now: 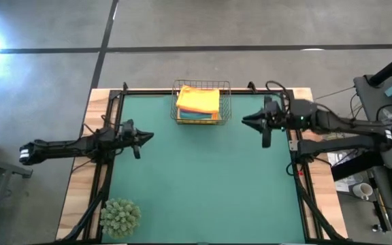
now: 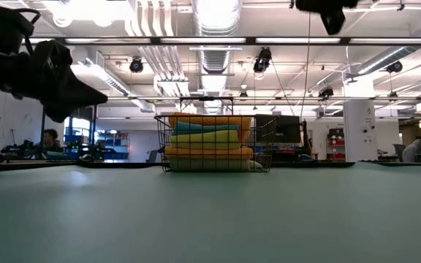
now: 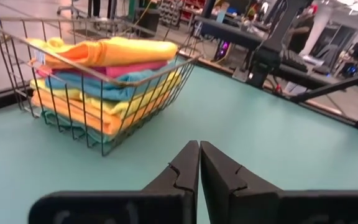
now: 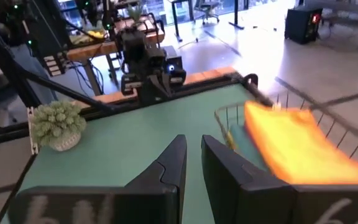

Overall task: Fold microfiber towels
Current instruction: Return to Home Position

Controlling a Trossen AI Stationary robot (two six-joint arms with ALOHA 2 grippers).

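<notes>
The microfiber towels (image 1: 198, 102) lie folded in a stack inside a wire basket (image 1: 175, 109) at the table's far edge; orange on top, with pink, teal, yellow and orange layers below in the left wrist view (image 3: 104, 74). My left gripper (image 1: 148, 136) hangs shut and empty above the table's left side. My right gripper (image 1: 245, 120) hangs above the table just right of the basket, its fingers a narrow gap apart, empty.
A green spiky plant ball (image 1: 120, 217) stands at the table's near left corner. The green mat (image 1: 203, 184) between the arms is bare. Black frame rails run along the table's left and right edges.
</notes>
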